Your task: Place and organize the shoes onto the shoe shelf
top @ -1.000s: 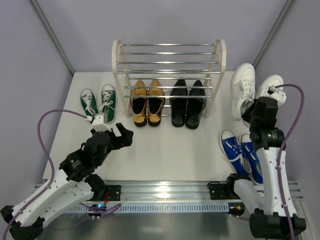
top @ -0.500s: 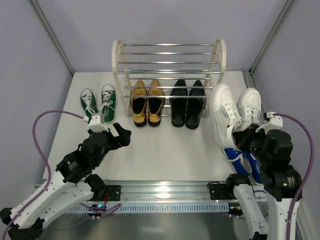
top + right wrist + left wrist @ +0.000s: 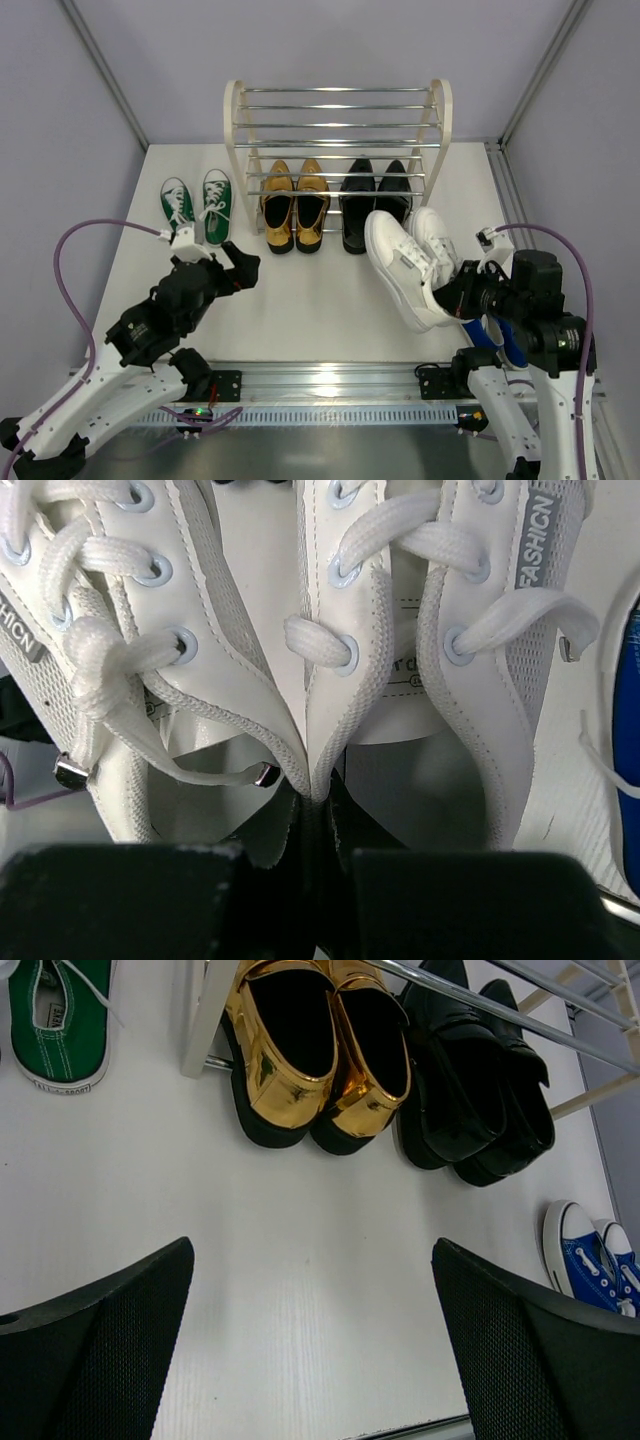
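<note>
Right end effector, lower right of top view: clamped on inner collars of both white sneakers, pinching them together. Pair held above surface, toes pointing upper left, near black shoes.

Left end effector, lower left: jaws wide apart, empty, over bare surface.

Shelf at top centre. Gold loafers and black shoes side by side at its lowest level, heels outward.

Green sneakers on surface just left of shelf.

Blue sneakers on surface, lower right.
</note>
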`<state>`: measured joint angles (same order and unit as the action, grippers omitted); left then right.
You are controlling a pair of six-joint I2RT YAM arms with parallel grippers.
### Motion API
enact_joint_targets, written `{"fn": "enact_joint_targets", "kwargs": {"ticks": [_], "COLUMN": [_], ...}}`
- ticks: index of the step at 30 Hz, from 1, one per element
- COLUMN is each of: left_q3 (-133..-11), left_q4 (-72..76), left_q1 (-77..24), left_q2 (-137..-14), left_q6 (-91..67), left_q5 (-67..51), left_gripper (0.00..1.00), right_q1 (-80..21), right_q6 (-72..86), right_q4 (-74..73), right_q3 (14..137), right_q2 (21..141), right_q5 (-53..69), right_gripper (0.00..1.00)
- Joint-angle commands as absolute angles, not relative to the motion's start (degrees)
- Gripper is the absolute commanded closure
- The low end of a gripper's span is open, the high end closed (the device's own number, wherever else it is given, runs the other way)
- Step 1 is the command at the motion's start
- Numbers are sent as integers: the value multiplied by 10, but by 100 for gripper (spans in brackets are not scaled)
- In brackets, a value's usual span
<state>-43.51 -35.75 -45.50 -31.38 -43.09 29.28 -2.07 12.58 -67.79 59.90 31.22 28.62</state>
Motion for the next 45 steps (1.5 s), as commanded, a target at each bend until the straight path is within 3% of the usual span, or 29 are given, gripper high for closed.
{"fn": "enact_joint_targets", "kwargs": {"ticks": [1, 4, 8, 9, 13, 16, 20, 21, 28, 31, 35, 40, 41, 42, 43, 45], "left_q3": [-457, -458, -463, -466, -485, -497, -497, -497, -489, -469, -430, -389, -377, -371, -363, -345], "left_q4": [-358, -359, -358, -359, -381, -399, -426, -432, -441, -436, -422, -443, -449, -449, -449, -447], "left_q1": [-457, -457, -457, -457, -456, -457, -456, -457, -457, -457, -457, -457, -457, -457, -457, -457], "left_q2": [-318, -323, -322, -321, -304, -279, -244, -240, -258, -296, -315, -283, -279, -274, -272, -276], "left_q6": [-432, -432, -432, -432, -427, -429, -434, -437, -459, -475, -504, -526, -537, -542, -548, -562], "left_q5": [284, 268, 260, 258, 269, 280, 303, 305, 264, 199, 122, 102, 102, 99, 92, 89], "left_gripper": [0, 0, 0, 0, 0, 0, 0, 0, 0, 5, 16, 20, 21, 21, 23, 27], "right_q1": [-36, -78, -231, -334, -545, -566, -601, -610, -728, -794, -842, -845, -845, -845, -845, -845], "right_q6": [122, 127, 186, 200, 210, 226, 269, 292, 544, 704, 803, 830, 820, 789, 775, 744], "right_q4": [-606, -584, -519, -509, -497, -453, -443, -459, -424, -447, -465, -397, -356, -339, -327, -309], "right_q3": [604, 604, 606, 618, 678, 669, 638, 639, 591, 606, 631, 609, 606, 605, 608, 612], "right_q2": [322, 354, 406, 428, 541, 597, 655, 676, 740, 792, 856, 889, 890, 890, 891, 889], "right_q5": [361, 362, 258, 231, 67, 43, -65, -141, -318, -369, -376, -347, -336, -331, -326, -319], "right_gripper": [96, 96, 96, 96, 96, 96, 96, 96, 96, 96, 96, 96, 92, 69, 56, 44]}}
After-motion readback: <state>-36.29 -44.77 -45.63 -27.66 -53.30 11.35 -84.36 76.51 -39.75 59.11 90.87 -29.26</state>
